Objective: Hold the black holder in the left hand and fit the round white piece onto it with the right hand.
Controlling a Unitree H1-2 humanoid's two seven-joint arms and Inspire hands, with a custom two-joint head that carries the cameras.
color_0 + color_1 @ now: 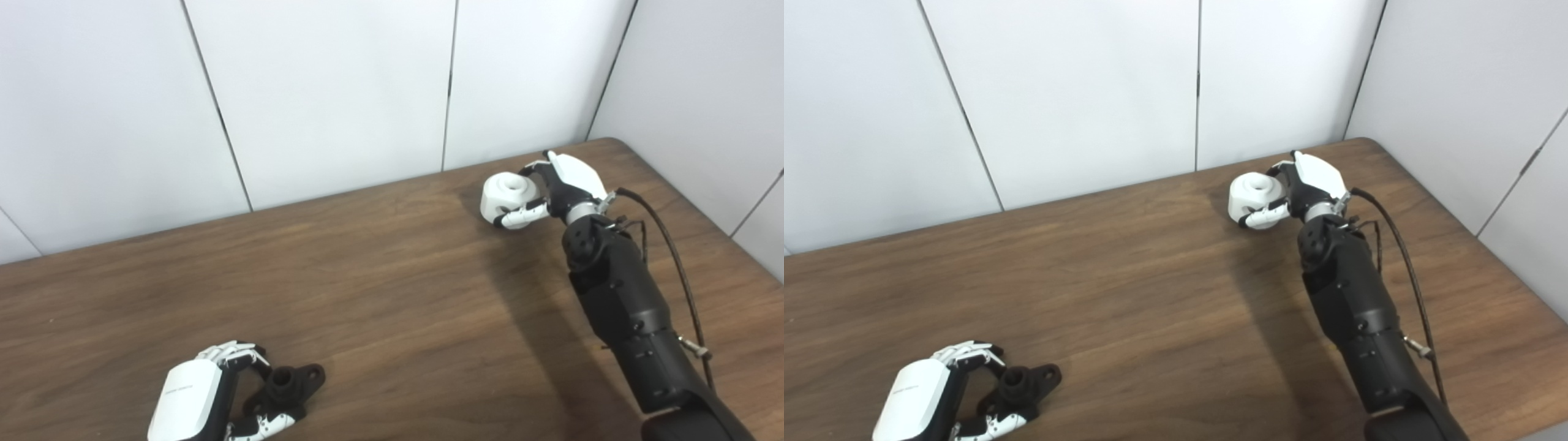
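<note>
The black holder (293,381), a short tube on a flange with holes, lies on the wooden table (392,294) at the near left. My left hand (205,392) wraps it from the left, fingers over its far side and thumb against its near side. At the far right stands the round white piece (507,196), a squat cylinder with a raised collar on top. My right hand (566,180) is closed on it from the right, thumb in front and fingers behind. Whether the piece rests on the table or is just off it is unclear.
White wall panels (331,92) rise just behind the table's far edge and along its right side. A black cable (674,257) runs along the right forearm. The table's rounded far right corner (1372,144) is close to the right hand.
</note>
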